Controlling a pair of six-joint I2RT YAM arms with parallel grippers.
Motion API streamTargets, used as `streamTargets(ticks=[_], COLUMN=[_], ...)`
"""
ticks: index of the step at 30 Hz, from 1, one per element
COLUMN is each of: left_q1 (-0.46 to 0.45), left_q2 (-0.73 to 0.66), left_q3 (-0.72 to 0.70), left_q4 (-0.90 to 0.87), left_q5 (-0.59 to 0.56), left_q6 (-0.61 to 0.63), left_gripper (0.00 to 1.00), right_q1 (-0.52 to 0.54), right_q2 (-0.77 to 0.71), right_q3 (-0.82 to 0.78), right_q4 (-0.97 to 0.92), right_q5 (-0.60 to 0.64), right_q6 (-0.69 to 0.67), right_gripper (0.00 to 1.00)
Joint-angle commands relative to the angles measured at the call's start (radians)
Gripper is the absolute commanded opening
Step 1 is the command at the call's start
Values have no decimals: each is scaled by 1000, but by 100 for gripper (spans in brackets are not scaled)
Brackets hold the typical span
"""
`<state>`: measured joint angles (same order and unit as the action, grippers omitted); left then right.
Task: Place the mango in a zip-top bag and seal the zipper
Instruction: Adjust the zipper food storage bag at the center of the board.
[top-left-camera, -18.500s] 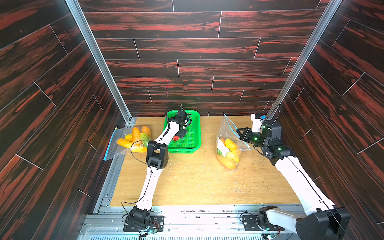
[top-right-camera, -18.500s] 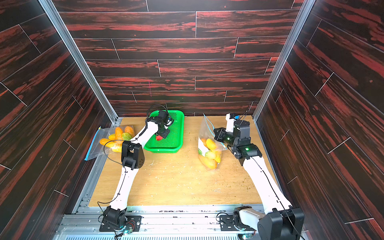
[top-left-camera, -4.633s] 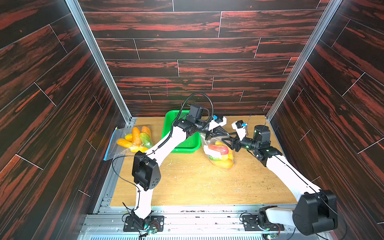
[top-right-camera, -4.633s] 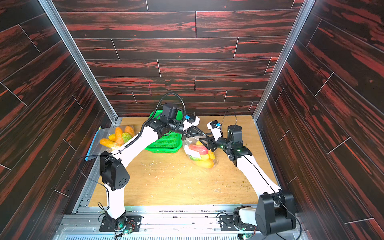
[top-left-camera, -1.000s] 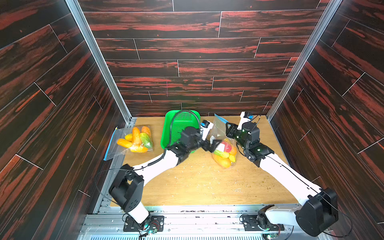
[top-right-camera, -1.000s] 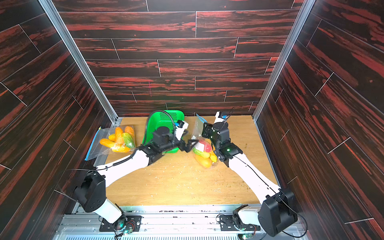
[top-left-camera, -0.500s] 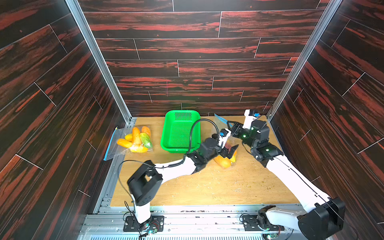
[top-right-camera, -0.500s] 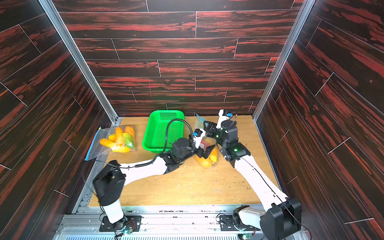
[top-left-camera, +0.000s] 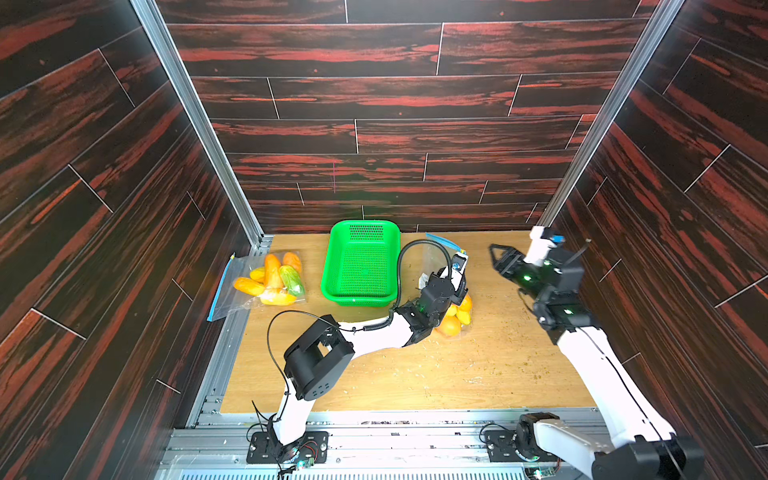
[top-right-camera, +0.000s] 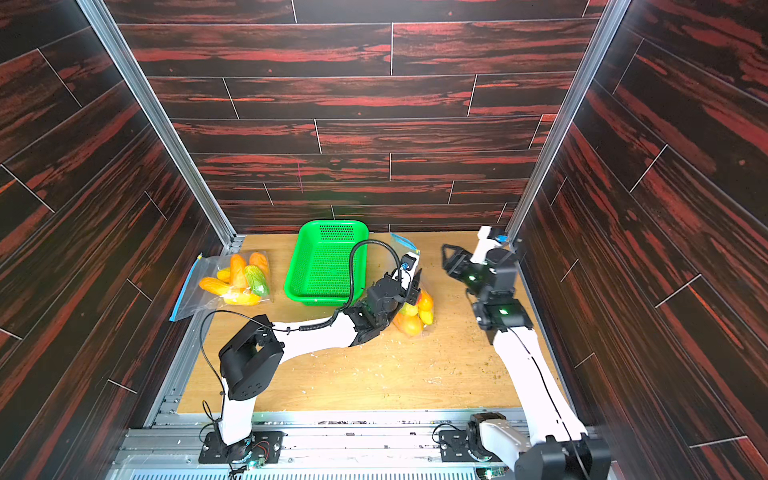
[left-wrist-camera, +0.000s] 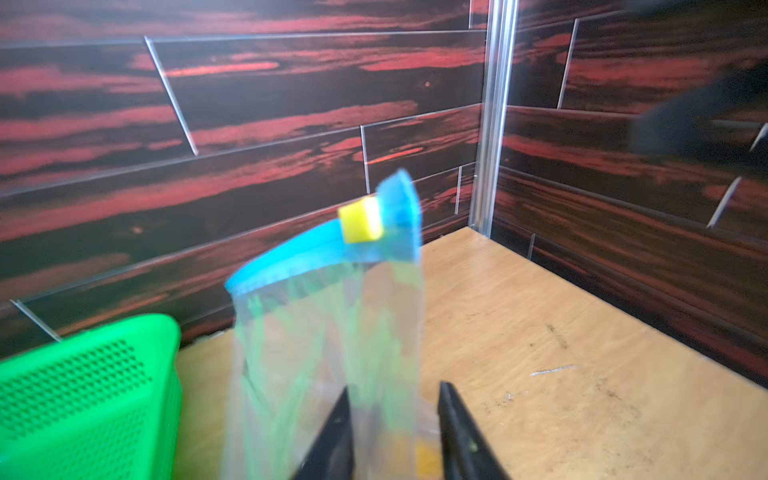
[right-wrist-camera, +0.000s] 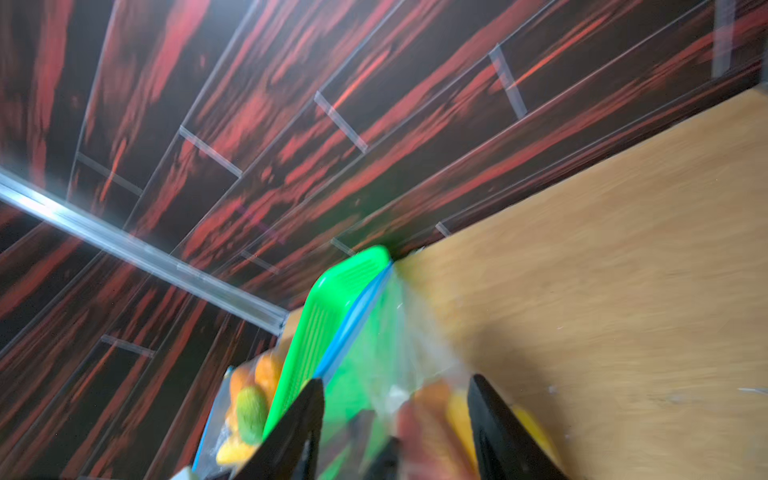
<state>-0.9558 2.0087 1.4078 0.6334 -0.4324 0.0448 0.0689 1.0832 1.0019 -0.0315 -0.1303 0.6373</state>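
The right gripper (top-left-camera: 500, 258) has backed away from the clear zip-top bag with a blue zipper strip (left-wrist-camera: 324, 332), jaws apart, empty. The left gripper (left-wrist-camera: 395, 388) has narrowed onto its film.

No legible text, label or number anywhere.

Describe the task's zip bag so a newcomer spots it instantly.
Find the green basket at the back of the table. On its right-arm side stands a clear zip-top bag with mangoes at the bottom. Unlike the other bag lying flat at the table's left edge, this one is upright, its blue zipper strip and yellow slider on top.
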Motion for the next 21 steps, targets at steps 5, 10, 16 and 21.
streamTargets(ticks=[5, 10, 16, 21], left_q1=[16, 124, 268, 310], left_q2=[-98, -185, -196, -176], left_q3=[-43, -21, 100, 157], left_q4=[63, -54, -229, -298], left_q5=[92, 540, 954, 1099], left_q6=[62, -10, -44, -5], left_gripper=[0, 0, 0, 0], right_q1=[-117, -137, -152, -145], right_q2=[4, 58, 52, 53], right_q3=[37, 108, 130, 121], right_q4=[-40, -183, -187, -117], right_q5=[-369, -568, -717, -825], right_q6=[-315, -634, -805, -901], right_gripper=[63, 64, 64, 64])
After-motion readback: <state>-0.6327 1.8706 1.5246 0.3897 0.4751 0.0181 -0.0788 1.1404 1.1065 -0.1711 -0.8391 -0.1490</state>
